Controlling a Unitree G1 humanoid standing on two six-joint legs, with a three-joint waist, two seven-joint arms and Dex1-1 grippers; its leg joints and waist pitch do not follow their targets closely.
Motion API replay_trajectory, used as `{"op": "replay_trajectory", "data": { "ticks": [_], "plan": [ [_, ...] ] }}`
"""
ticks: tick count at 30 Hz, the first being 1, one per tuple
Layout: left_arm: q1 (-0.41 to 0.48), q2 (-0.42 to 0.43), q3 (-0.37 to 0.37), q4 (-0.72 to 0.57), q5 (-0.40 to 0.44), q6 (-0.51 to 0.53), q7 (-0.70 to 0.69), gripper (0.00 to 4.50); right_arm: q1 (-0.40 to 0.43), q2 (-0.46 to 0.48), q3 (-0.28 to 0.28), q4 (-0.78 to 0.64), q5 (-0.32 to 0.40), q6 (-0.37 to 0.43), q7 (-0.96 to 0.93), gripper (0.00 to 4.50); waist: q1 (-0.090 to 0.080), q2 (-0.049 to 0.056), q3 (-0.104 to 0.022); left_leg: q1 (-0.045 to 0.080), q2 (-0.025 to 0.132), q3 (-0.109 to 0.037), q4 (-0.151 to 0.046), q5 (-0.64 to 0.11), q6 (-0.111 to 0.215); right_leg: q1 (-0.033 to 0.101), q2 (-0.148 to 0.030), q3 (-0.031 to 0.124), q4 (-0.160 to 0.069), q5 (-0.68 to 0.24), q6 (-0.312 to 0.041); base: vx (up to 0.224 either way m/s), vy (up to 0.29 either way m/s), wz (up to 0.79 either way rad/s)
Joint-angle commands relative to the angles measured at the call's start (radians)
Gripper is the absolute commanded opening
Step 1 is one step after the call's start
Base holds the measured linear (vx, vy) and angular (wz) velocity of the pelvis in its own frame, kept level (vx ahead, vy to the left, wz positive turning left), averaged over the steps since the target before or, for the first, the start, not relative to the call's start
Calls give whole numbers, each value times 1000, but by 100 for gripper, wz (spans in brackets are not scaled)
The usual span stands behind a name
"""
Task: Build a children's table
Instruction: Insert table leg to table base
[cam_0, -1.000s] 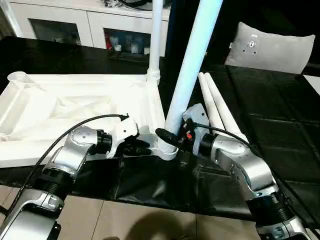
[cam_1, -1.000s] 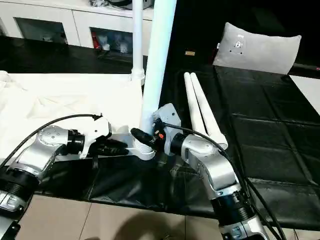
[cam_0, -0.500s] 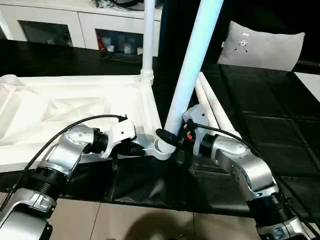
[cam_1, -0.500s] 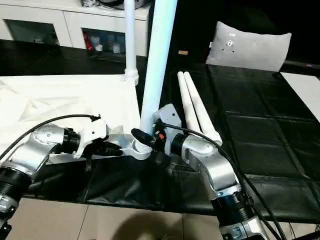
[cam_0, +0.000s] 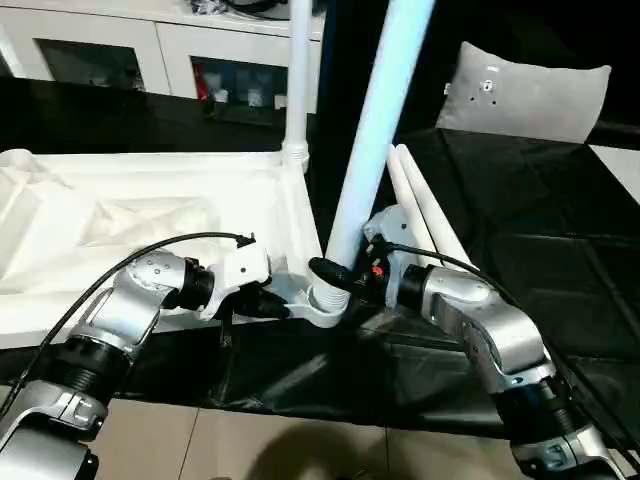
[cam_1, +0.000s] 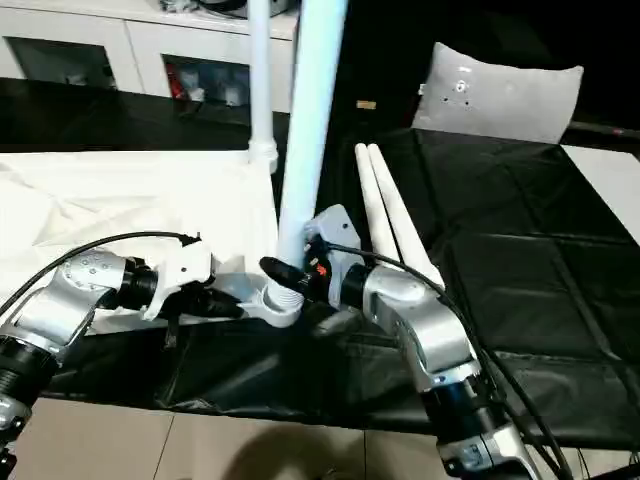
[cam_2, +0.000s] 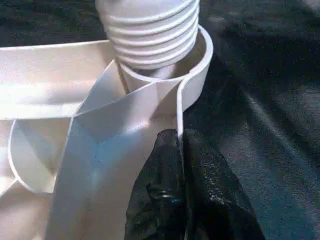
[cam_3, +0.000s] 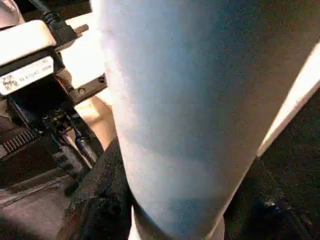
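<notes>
Black mat (cam_0: 560, 260) carries the upturned top (cam_0: 150, 215); left gripper (cam_2: 181, 150) pinches its rim at about five o'clock, right gripper (cam_0: 335, 275) clamps the leg (cam_0: 375, 140) standing in the near socket (cam_0: 325, 305)

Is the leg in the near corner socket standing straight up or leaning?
Leaning. The leg tilts rightward out of the near corner socket, its threads still exposed, unlike the upright far leg.

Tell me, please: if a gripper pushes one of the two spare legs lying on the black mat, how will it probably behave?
The spare legs are round tapered tubes, so a sideways push would probably make one roll, likely curving toward its thinner end. They look like hollow plastic, so probably light and stiff. They lie side by side on the black mat, so pushing one may well move the other.
</notes>
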Motion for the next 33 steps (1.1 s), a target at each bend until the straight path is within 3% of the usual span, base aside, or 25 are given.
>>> {"op": "replay_trajectory", "data": {
  "ticks": [1,9,15,23,29,33],
  "plan": [
    [5,-10,-39,-25,4,-9,-31,0,-1,-7,24,41,-2,32,16,190,3,15,-67,-4,10,10,-67,-131,-20,57,-79,42,-72,-178,-172,0,0,0],
    [-15,-11,-45,9,42,-62,-8,0,2,-43,54,13,13,107,89,190,7,11,-67,-4,11,9,-68,-136,-19,58,-81,41,-75,-203,-157,0,0,0],
    [-21,-6,-39,1,18,-69,-43,0,-1,-55,42,32,-1,96,89,190,8,9,-68,-4,11,8,-68,-150,-26,56,-83,41,-77,-237,-151,0,0,0],
    [-10,4,-52,-54,-24,-73,-139,0,-16,-48,32,67,-5,86,80,190,7,11,-70,-5,10,9,-67,-122,-22,59,-81,40,-69,-156,-176,0,0,0],
    [-50,-22,-45,14,17,-135,-76,0,4,-35,41,66,1,83,84,189,11,10,-67,-3,10,9,-68,-145,-24,57,-82,41,-77,-215,-160,0,0,0],
    [-66,-26,-34,55,40,-166,-28,0,23,-7,2,86,21,67,55,189,18,16,-65,1,12,9,-71,-178,-32,52,-83,42,-84,-269,-146,0,0,0]
  ]
}}
